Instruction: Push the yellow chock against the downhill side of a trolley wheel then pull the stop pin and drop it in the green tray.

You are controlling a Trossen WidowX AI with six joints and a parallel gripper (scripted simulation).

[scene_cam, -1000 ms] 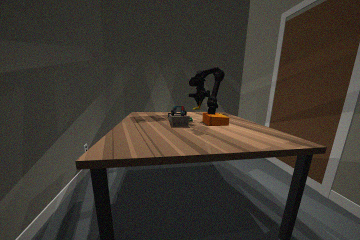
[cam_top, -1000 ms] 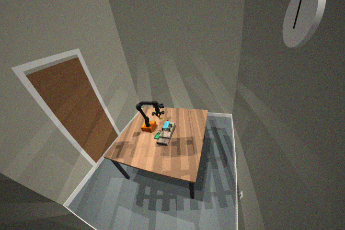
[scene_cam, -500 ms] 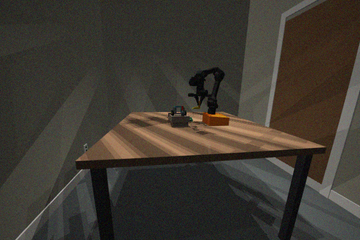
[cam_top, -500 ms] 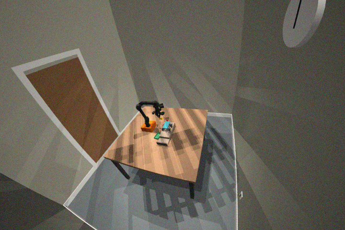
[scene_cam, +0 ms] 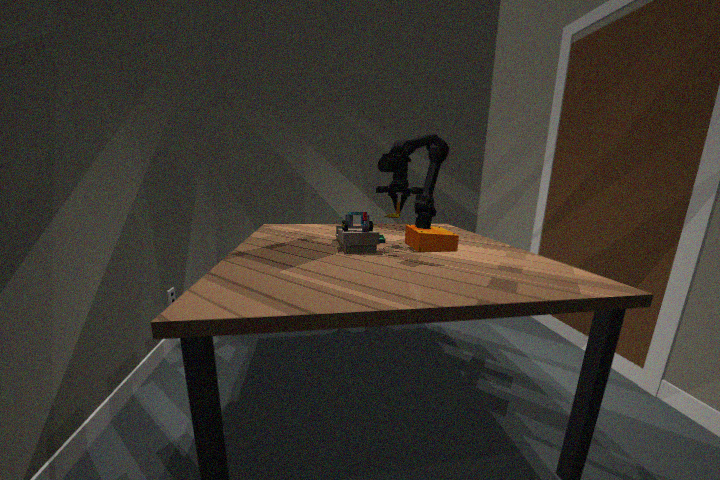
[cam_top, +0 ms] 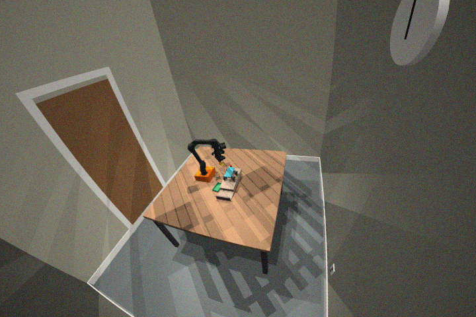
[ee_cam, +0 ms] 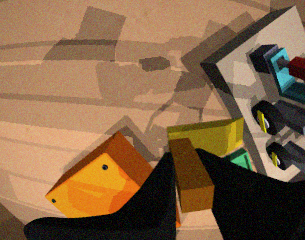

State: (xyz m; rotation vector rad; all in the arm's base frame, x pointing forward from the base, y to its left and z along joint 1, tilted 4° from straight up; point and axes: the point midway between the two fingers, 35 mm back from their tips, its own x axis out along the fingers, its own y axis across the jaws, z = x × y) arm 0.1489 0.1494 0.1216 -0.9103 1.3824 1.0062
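My gripper (cam_top: pixel 221 160) (scene_cam: pixel 398 209) (ee_cam: pixel 182 156) is shut on the orange handle of the yellow chock (cam_top: pixel 221 164) (scene_cam: pixel 392 215) (ee_cam: pixel 204 138) and holds it in the air above the table, between the arm's base and the ramp. The ramp (cam_top: pixel 227 185) (scene_cam: pixel 360 243) (ee_cam: pixel 234 71) carries the trolley (cam_top: pixel 229 172) (ee_cam: pixel 279 75), cyan with dark wheels. The red-headed stop pin (cam_top: pixel 231 166) (scene_cam: pixel 365 216) (ee_cam: pixel 302 69) shows at the trolley's uphill end. The green tray (cam_top: pixel 217 187) (scene_cam: pixel 381 238) (ee_cam: pixel 240 159) lies beside the ramp, partly hidden behind the gripper in the wrist view.
The arm stands on an orange base block (cam_top: pixel 205 174) (scene_cam: pixel 431 240) (ee_cam: pixel 99 185), on the tray's side of the ramp. All stand on the wooden table (cam_top: pixel 242 224) (scene_cam: pixel 395 288). Striped shadows cross the table top.
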